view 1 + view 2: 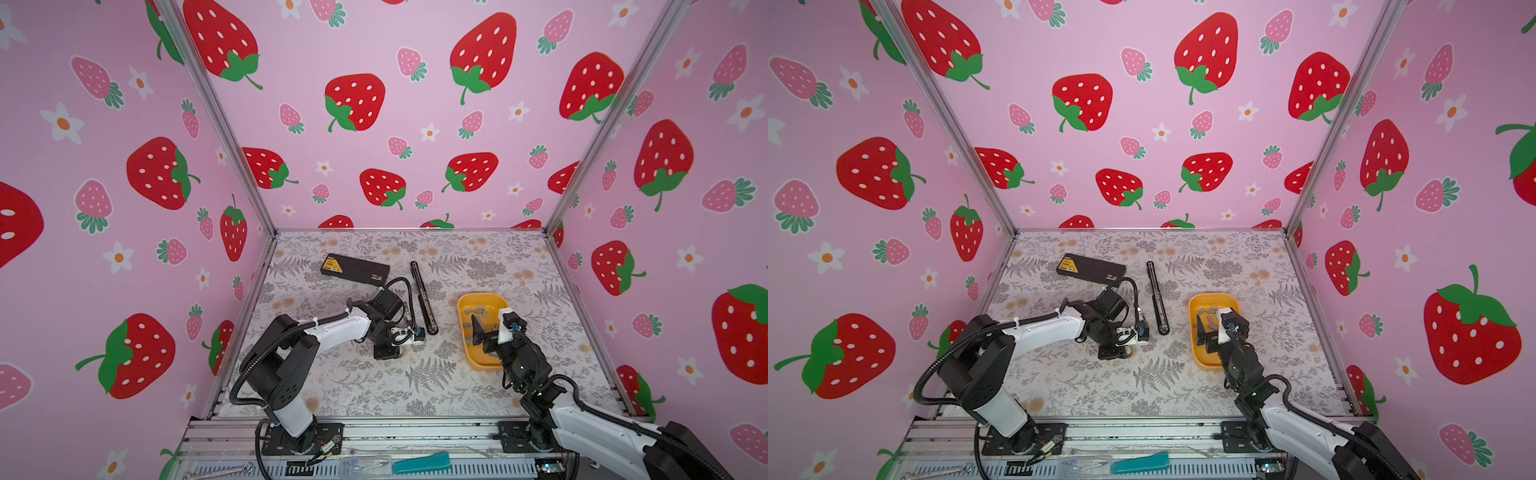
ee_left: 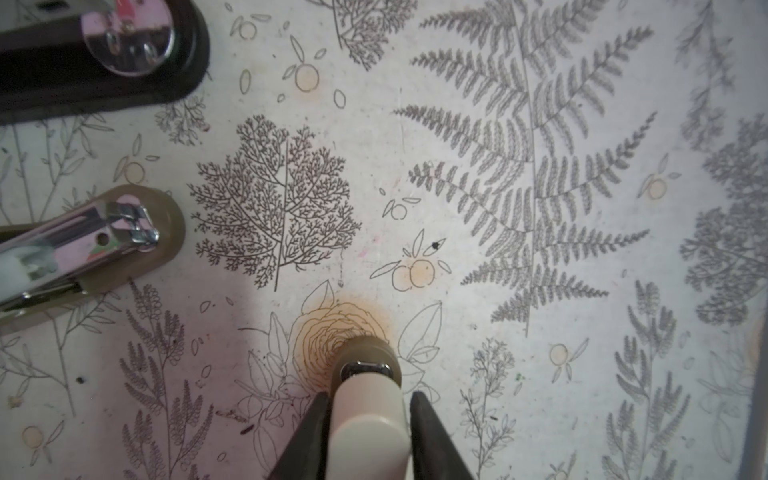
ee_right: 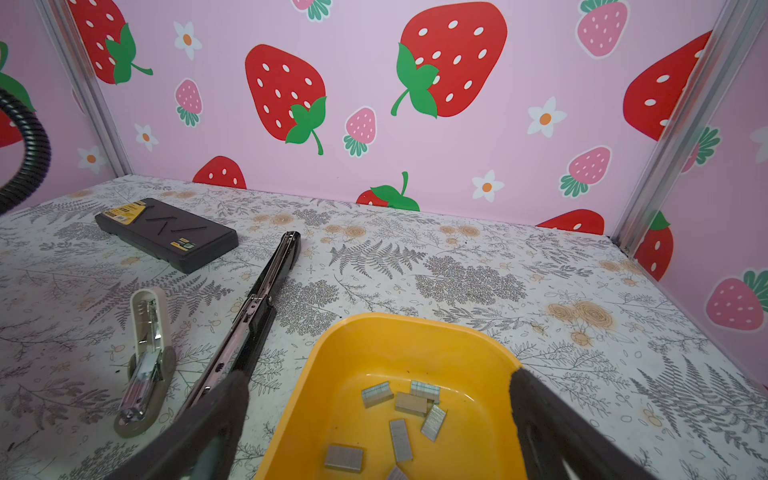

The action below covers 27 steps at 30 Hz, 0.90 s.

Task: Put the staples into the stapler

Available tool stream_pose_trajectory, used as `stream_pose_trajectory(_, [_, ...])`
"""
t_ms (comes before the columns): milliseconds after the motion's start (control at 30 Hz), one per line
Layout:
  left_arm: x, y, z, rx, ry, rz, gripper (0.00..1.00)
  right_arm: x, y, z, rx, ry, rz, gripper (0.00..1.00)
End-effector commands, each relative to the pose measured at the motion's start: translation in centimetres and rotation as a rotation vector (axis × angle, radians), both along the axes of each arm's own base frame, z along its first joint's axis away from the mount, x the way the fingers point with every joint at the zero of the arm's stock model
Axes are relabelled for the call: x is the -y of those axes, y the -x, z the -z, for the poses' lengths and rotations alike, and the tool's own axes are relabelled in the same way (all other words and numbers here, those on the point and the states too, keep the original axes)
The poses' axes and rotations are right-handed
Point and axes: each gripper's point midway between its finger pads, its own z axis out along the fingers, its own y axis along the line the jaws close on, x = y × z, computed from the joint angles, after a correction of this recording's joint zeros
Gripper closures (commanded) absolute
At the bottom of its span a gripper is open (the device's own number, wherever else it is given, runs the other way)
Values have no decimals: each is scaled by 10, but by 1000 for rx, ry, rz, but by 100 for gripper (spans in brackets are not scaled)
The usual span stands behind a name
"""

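Note:
Several silver staples (image 3: 409, 405) lie loose in a yellow tray (image 3: 374, 322), seen in both top views (image 1: 478, 309) (image 1: 1210, 309). My right gripper (image 3: 378, 378) hangs open just above them, its fingers wide apart and holding nothing (image 1: 482, 338). My left gripper (image 2: 369, 395) points down at the table (image 1: 388, 353) and is shut on a small closed cream stapler (image 2: 368, 419). A second beige stapler (image 3: 145, 361) lies opened beside it, its metal magazine bare (image 2: 83, 245). A long black stapler (image 1: 424, 297) lies opened flat between the arms (image 3: 266, 299).
A flat black case (image 1: 355, 268) with yellow labels lies at the back left (image 3: 166, 232). Strawberry-patterned walls close three sides. A teal object (image 1: 419, 462) and a wrench (image 1: 220, 471) rest on the front rail. The yellow tray's left wall (image 1: 462, 320) stands near the black stapler's end.

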Motion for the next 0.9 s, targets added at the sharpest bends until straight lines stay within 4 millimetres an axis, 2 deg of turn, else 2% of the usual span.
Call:
stream_pose_trajectory(0, [4,1,-8,-17,-2,29,76,0,-3,-16,40,-30,5,1])
stream_pose_trajectory(200, [14,-9,-32,35,53,-6,92,1,-5,-15,35,-27,20,1])
stream_pose_trajectory(233, [18,-15,-40,56,72,-34,99,2,-6,-15,33,-27,30,1])
stream_pose_trajectory(300, [23,-42,-57,124,94,-179,100,5,-7,-15,30,-29,48,1])
stream_pose_trajectory(367, [13,-90,-83,255,72,-480,100,8,-8,-14,28,-32,71,1])
stream_pose_trajectory(400, [11,-97,-91,257,72,-562,100,9,-9,-15,29,-34,77,1])
stream_pose_trajectory(500, [15,-98,-113,235,146,-706,100,15,-11,-15,28,-41,112,1])
stream_pose_trajectory(567, [26,-83,-121,171,268,-746,100,19,-13,-15,22,-39,136,1])
stream_pose_trajectory(700, [40,-63,-103,131,414,-742,100,29,-26,-16,-71,-36,245,2])
stream_pose_trajectory(733, [43,-63,-102,119,435,-749,100,30,-29,-20,-123,-61,273,5])
stream_pose_trajectory(800, [52,-62,-114,77,478,-746,100,26,-27,-40,-169,-147,265,7])
stream_pose_trajectory(867, [58,-55,-124,75,493,-698,100,19,-20,-70,-181,-272,205,10])
